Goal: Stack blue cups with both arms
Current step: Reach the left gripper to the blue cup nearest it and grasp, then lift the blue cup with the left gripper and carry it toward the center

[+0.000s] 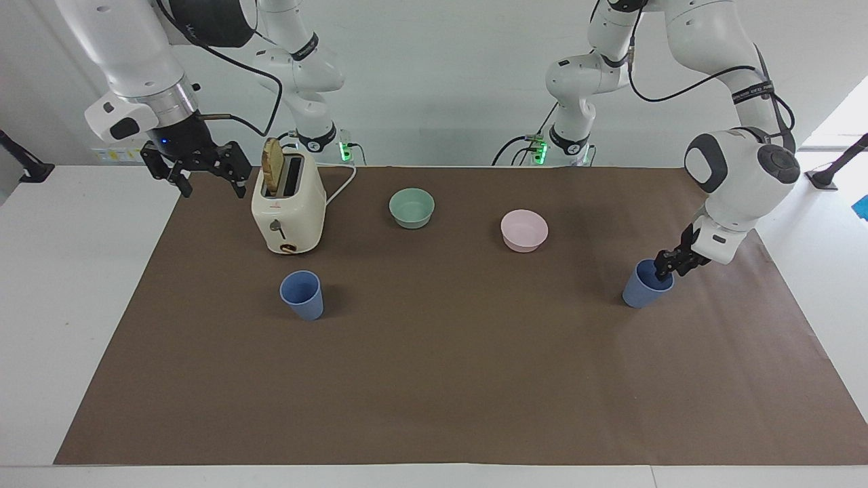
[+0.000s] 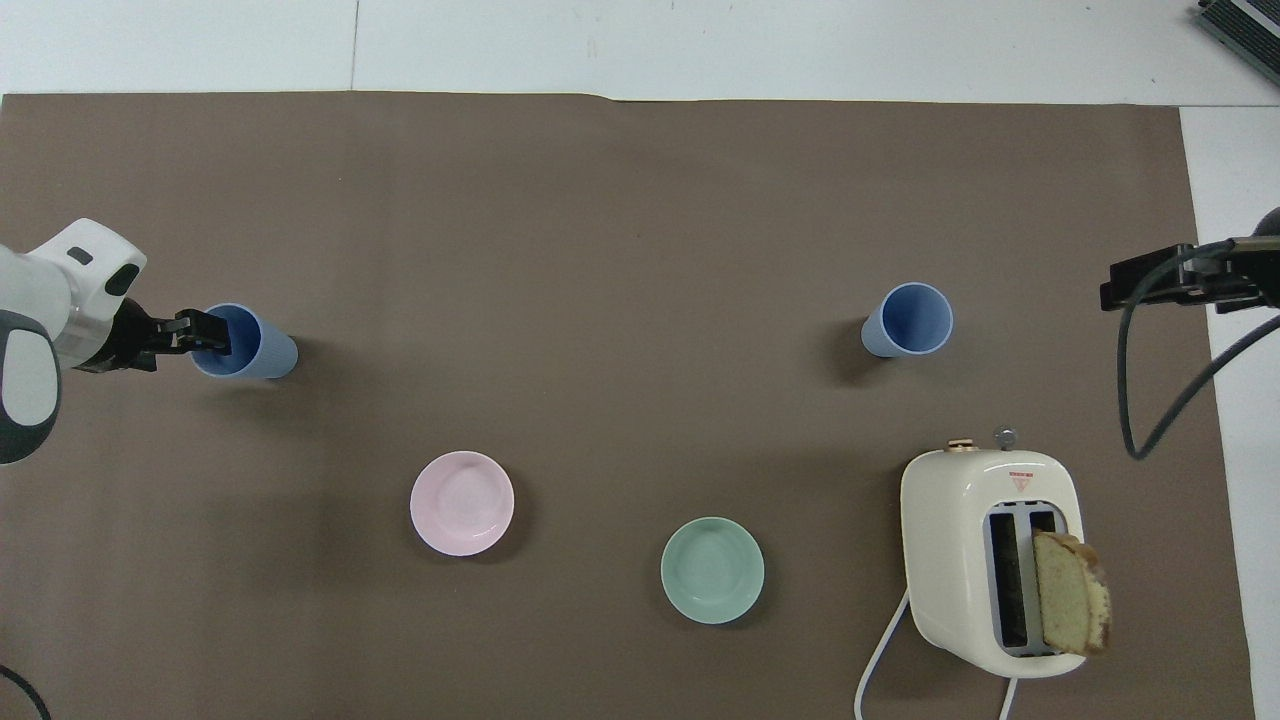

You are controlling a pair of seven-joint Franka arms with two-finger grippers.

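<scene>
One blue cup (image 1: 641, 290) (image 2: 255, 345) stands upright on the brown mat toward the left arm's end of the table. My left gripper (image 1: 664, 271) (image 2: 205, 335) is at its rim, one finger inside the cup and one outside, closing on the cup wall. A second blue cup (image 1: 302, 295) (image 2: 908, 320) stands upright toward the right arm's end, farther from the robots than the toaster, with nothing touching it. My right gripper (image 1: 207, 177) (image 2: 1130, 285) waits open in the air over the mat's edge beside the toaster.
A cream toaster (image 1: 288, 207) (image 2: 990, 560) with a bread slice sticking up stands near the right arm. A mint-green bowl (image 1: 411, 207) (image 2: 712, 570) and a pink bowl (image 1: 523, 230) (image 2: 462, 503) sit between the cups, nearer the robots.
</scene>
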